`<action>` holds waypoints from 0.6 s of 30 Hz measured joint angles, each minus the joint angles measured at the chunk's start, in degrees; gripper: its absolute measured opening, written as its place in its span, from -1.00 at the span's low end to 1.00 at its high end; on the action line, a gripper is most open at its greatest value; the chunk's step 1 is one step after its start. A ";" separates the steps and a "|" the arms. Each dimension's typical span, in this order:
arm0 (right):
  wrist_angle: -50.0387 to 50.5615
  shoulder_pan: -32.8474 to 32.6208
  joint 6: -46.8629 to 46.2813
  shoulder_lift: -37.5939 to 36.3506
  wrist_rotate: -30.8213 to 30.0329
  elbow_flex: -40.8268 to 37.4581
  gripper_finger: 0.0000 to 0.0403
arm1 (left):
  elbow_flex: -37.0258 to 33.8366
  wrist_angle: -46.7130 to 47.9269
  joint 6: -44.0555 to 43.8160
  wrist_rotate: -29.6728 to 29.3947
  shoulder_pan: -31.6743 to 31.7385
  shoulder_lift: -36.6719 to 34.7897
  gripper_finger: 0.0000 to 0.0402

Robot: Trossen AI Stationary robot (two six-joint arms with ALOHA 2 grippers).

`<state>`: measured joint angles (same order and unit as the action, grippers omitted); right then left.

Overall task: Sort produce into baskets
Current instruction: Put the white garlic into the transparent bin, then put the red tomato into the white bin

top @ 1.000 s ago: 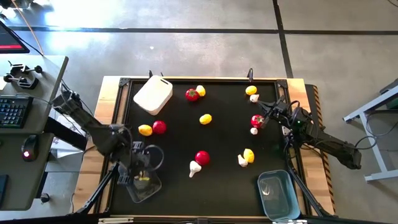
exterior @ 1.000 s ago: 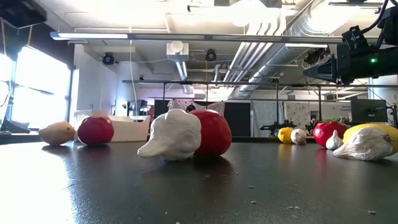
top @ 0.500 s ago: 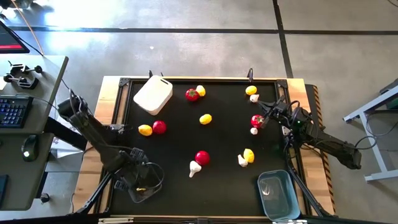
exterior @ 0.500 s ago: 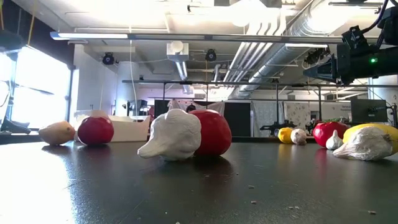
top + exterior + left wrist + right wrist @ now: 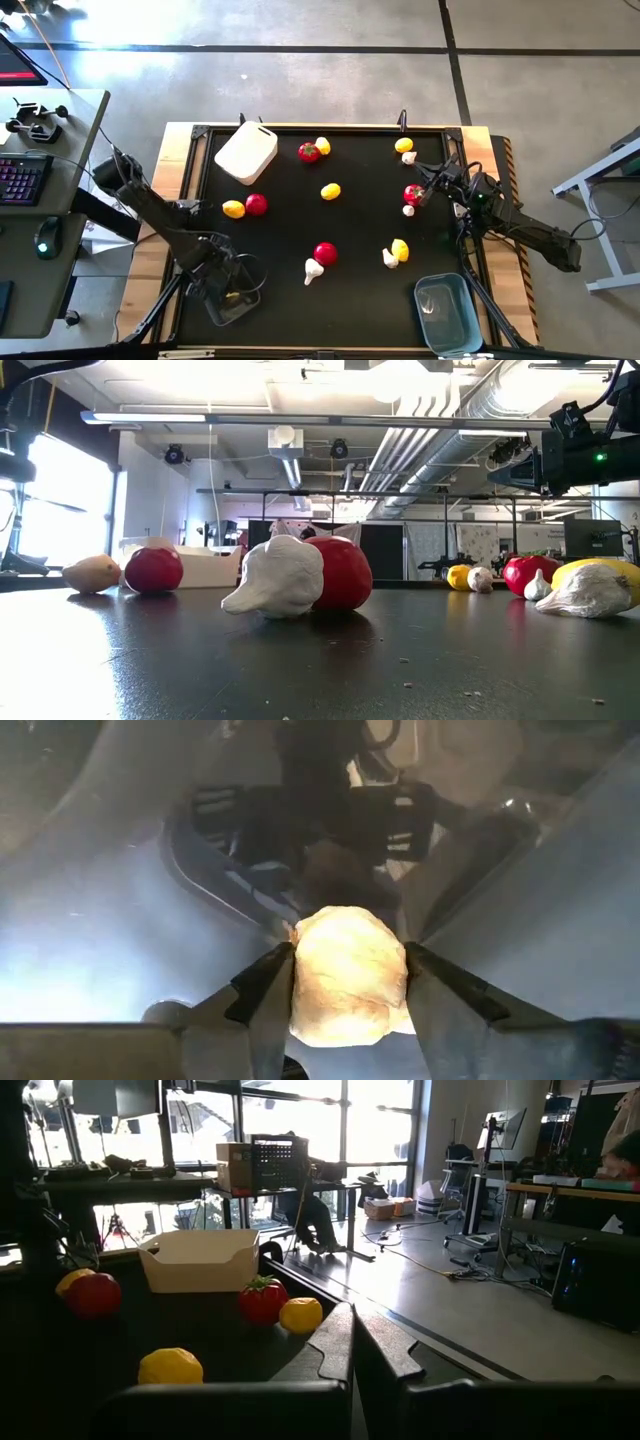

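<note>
Left wrist view is showing my left gripper (image 5: 345,982) lowering inside the clear greyish plastic tub (image 5: 120,950), its dark fingers (image 5: 262,992) pressing both sides of a pale, matte, lumpy oval piece (image 5: 348,976). If I am lifting before the fingers are spreading fully, the piece could be riding back out, or the light smooth-walled tub could be tipping. My right gripper (image 5: 350,1342), fingers together, is waiting across the table beside a glossy red tomato (image 5: 413,193).

The left end effector (image 5: 229,291) reaches low at the table's near-left corner, while the right end effector (image 5: 424,191), fingers together, waits far right.
</note>
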<state>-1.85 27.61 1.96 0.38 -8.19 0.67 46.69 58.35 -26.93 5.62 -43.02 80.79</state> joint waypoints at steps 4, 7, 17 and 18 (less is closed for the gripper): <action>0.00 0.00 -0.01 0.00 0.01 0.01 -1.00 | 0.46 0.03 -2.41 -0.15 1.16 0.00 0.03; 0.00 0.00 0.00 0.00 -0.01 -0.01 -1.00 | 0.51 0.33 -3.05 -0.22 1.50 0.00 0.11; 0.00 0.00 -0.01 0.00 0.00 0.01 -1.00 | 6.16 9.35 0.96 0.14 1.50 -0.34 0.04; 0.00 -0.01 0.00 0.00 0.01 0.01 -1.00 | 7.51 10.65 0.70 -0.41 1.82 -0.62 -0.01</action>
<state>-1.85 27.59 1.96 0.38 -8.19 0.69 54.21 69.00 -26.23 5.22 -41.20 80.17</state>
